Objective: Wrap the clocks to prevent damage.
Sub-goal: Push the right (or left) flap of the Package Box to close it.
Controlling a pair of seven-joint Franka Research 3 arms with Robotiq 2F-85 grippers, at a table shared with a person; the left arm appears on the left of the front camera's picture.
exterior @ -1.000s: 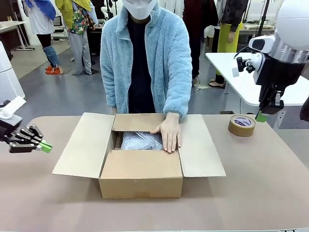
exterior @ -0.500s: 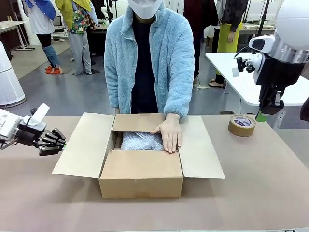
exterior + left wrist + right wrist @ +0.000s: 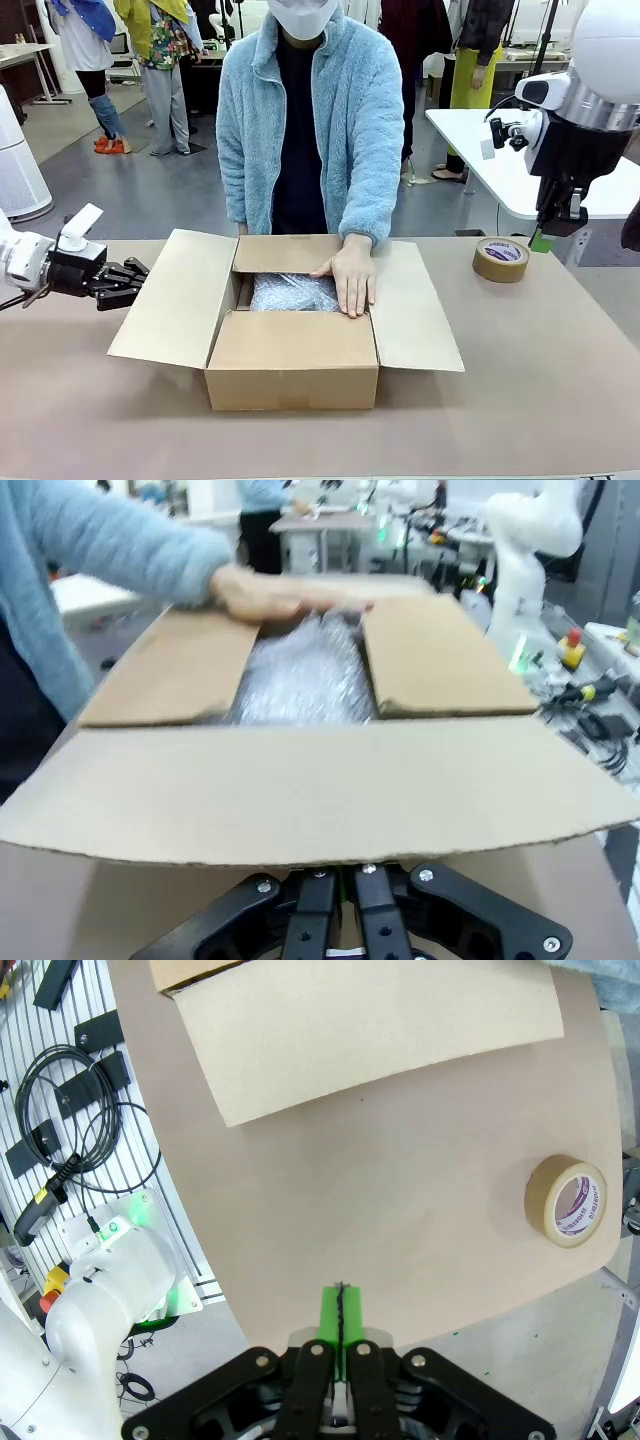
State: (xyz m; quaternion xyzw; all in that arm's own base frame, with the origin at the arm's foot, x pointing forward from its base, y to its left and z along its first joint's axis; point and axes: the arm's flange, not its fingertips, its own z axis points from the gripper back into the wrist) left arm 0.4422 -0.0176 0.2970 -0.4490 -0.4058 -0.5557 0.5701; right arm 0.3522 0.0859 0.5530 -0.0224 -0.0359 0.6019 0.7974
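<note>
Though beside box flap (image 3: 175, 300), left hand (image 3: 143, 270) apart from bubble-wrap bundle (image 3: 292, 292).

Tan table (image 3: 540, 400) noted as sole support. Open cardboard box (image 3: 292, 372) set at its middle, side flaps spread outward. Brown tape roll (image 3: 500, 259) laid flat, well apart from box, off box's far right corner.

The tape roll (image 3: 501, 259) carries a purple-printed core label (image 3: 579, 1206), seemingly lettering, too small to read.
</note>
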